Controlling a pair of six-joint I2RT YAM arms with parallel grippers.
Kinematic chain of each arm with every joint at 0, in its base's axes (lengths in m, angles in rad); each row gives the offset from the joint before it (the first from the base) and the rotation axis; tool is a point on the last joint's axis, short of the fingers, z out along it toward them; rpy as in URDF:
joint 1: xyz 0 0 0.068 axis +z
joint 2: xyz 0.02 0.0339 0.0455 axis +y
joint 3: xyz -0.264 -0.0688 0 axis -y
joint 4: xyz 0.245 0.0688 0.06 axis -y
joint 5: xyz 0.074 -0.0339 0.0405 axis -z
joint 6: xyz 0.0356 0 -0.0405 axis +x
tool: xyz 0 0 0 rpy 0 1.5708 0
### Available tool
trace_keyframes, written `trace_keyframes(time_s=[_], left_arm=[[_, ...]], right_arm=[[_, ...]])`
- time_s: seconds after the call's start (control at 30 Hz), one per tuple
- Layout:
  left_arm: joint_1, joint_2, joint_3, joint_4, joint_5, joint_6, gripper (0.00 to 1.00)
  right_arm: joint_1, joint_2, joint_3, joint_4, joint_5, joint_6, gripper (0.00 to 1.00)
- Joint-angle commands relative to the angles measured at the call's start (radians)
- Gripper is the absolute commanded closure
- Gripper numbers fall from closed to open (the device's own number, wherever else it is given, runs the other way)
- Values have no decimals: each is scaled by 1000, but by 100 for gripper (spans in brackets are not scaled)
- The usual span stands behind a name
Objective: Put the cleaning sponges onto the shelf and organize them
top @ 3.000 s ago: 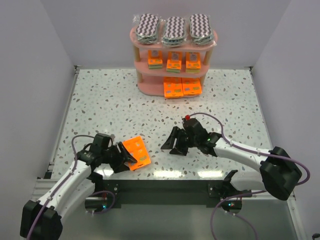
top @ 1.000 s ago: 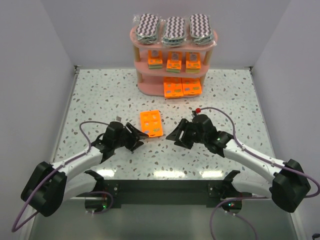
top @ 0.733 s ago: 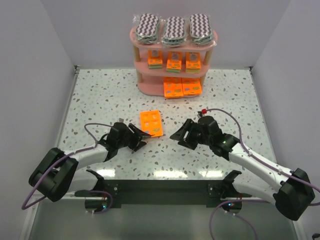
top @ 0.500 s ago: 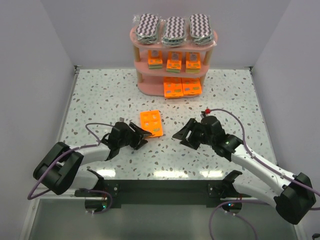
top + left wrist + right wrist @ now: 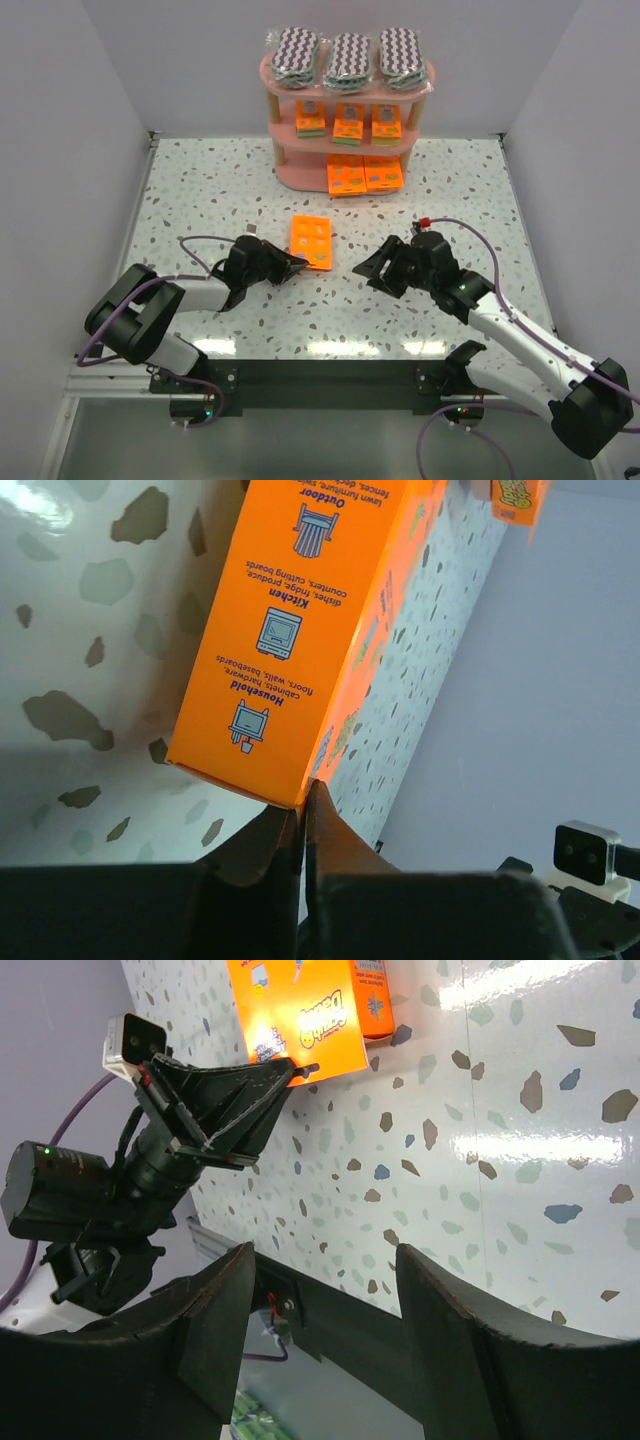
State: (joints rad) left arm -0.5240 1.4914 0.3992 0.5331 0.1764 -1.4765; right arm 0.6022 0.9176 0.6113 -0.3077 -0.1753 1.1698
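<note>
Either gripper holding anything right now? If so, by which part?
The left gripper holds the orange packet by the thin edge of its card. The left gripper is shut, its tips at the near corner of the packet. The right gripper is open and empty.

High rear overview — close wrist views share orange packet [image 5: 310, 241].
</note>
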Motion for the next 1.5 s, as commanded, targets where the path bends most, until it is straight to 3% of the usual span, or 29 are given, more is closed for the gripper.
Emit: trace_keyframes(time_s=[0.0, 0.3, 0.4, 0.77, 1.47], left_arm=[[9, 17, 10, -10, -15, 85, 97], [34, -151, 107, -170, -130, 202, 100], [90, -148, 136, -148, -83, 219, 100], [194, 64, 289, 34, 172, 280, 100], [231, 451, 659, 42, 248, 312, 100]], right_arm=[[-10, -17, -15, -19, -12, -10, 38], [-39, -16, -24, -15, -27, -21, 39], [-48, -6, -22, -4, -36, -27, 39], [-85, 69, 7, 36, -78, -62, 39], [-286, 136, 13, 45, -234, -163, 40]])
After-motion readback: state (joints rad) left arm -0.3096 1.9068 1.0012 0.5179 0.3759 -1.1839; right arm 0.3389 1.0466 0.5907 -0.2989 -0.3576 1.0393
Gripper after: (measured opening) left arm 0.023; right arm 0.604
